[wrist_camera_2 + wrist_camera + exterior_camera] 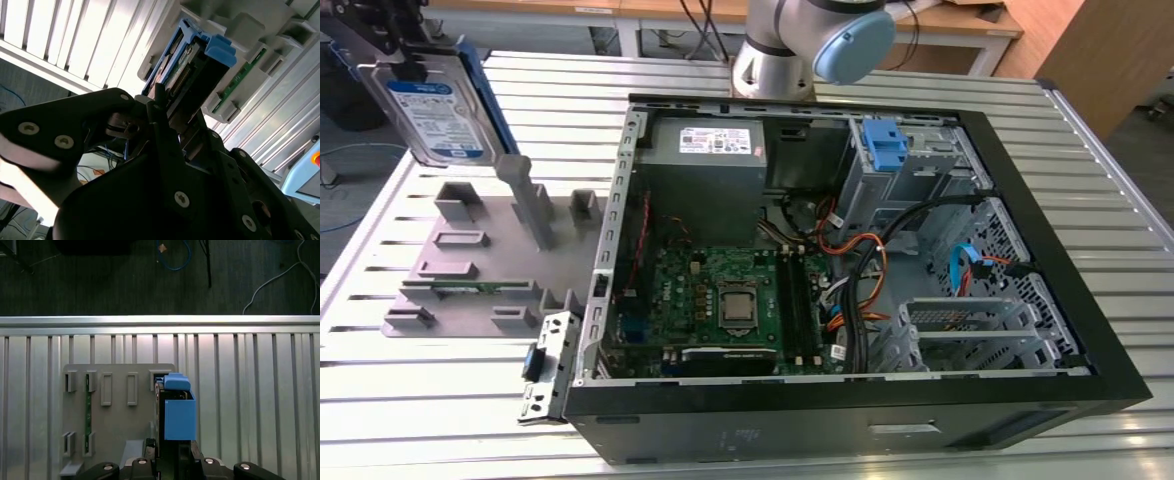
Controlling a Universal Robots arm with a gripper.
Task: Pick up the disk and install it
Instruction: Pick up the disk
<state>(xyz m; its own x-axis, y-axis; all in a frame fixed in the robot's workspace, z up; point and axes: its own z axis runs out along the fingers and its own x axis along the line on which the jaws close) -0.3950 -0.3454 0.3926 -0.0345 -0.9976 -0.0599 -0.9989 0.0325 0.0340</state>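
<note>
I had my gripper (177, 107) closed on the disk (438, 110), the fingers (161, 120) clamped across one end of it; the drive hung upright in the air over the grey fixture plate (467, 250), at the exterior view's left, well apart from the open computer case (854, 425).

The grip was my first worry; I judged that holding only one end of a long, flat thing left most of it hanging free, so a sharp swing could have made it pivot or creep between the pads; its blue carrier is plastic and may well have been slick.

Its lower corner hung near the tall post (520, 185) on the fixture; a low or sideways move could have clipped it and twisted the drive in my hold.

The case had its own hazards; its wall stood between me and the bay, where a blue bracket (887, 145) stood upright; loose cables (907, 235) lay across the inside near the bay, and a snagged one could have dragged the disk askew; a tilted drive would, I thought, have jammed rather than seated.
</note>
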